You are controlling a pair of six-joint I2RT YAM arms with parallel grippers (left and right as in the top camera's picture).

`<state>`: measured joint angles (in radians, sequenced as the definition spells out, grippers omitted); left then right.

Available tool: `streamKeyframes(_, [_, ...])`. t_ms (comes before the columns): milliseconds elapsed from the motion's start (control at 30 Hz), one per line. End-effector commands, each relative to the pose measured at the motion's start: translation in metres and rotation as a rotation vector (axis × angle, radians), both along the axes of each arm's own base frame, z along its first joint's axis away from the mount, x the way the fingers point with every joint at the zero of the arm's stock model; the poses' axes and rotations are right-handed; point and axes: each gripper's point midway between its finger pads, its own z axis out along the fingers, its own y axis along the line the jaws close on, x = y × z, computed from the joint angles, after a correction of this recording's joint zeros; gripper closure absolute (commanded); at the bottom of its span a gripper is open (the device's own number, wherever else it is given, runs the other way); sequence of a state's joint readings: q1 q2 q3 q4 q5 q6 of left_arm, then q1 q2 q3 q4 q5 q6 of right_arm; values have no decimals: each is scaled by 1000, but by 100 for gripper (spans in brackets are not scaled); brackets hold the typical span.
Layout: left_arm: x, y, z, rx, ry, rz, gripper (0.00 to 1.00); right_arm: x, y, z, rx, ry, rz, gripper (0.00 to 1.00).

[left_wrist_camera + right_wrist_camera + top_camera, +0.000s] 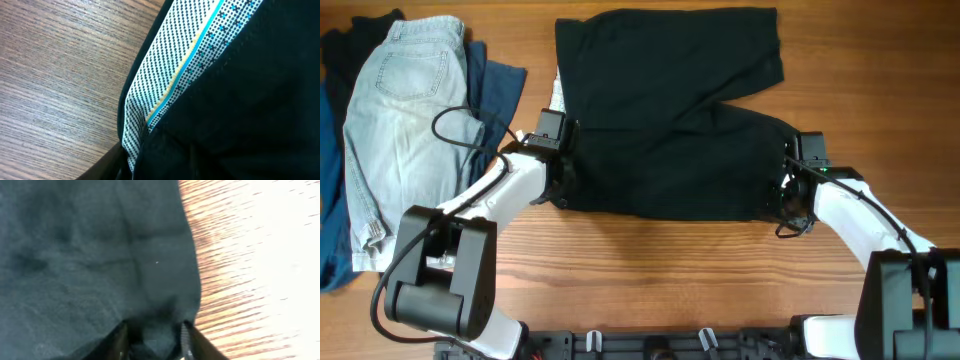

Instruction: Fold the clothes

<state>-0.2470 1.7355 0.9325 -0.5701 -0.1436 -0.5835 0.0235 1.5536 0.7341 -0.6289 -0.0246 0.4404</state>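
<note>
Black shorts (660,110) of smooth, matte woven cloth are spread flat at the middle of the wood-grained table (670,270). Their long axis is laid left to right in the overhead view, with the waist turned to the left and the two legs pointed right, forked apart. The waistband lining (170,85), white with fine black dots and edged by a teal and a yellow stripe, is exposed at the left edge.

The left gripper (558,160) is set at the near waist corner; whether it is pressed together cannot be told. The right gripper (155,342) is closing on a bunched fold of the near leg's hem, cloth between its still open fingers (187,340).

Pale, faded jeans (405,110) are piled on dark blue garments (500,85) at far left.
</note>
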Motion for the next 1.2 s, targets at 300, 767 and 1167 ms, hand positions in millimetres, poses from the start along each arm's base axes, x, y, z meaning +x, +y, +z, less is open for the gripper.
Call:
streamKeyframes(300, [-6,2,14,-1,-9,9,96,-6,-9,16,-43,56,-102,96])
streamKeyframes(767, [-86,-2,127,-72,-104,70,96,-63,14,161,128,-294,-69,96])
streamKeyframes(1167, [24,31,146,107,-511,261,96,94,15,123,100,-505,23,96])
